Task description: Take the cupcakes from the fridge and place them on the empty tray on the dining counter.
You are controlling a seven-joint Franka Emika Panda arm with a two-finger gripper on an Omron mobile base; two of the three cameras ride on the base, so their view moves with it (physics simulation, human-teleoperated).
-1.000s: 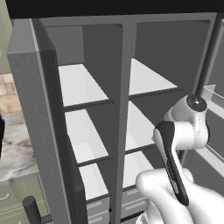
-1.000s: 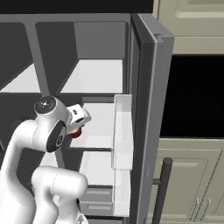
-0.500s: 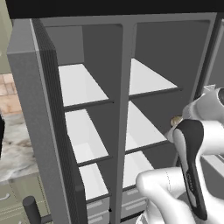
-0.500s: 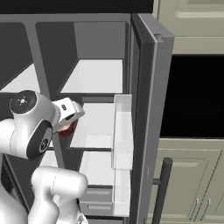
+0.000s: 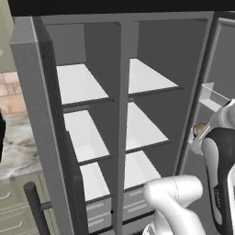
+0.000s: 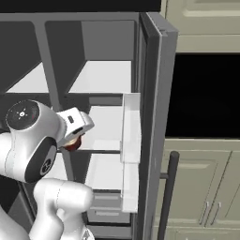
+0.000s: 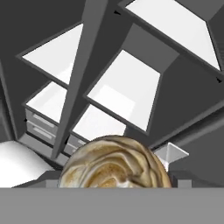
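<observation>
White arm bent before open fridge (image 5: 119, 114), end effector (image 6: 75, 138) gripping cupcake (image 7: 114, 164).

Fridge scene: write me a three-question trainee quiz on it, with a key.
1. True or false: the fridge has its doors shut.
2. In the hand view, the frosting of the cupcake close to the camera is: A) plain pink, B) swirled tan and cream, C) green.
3. Fill in: the shelves inside the fridge are ____ in colour.

Key: 1 false; 2 B; 3 white.
</observation>
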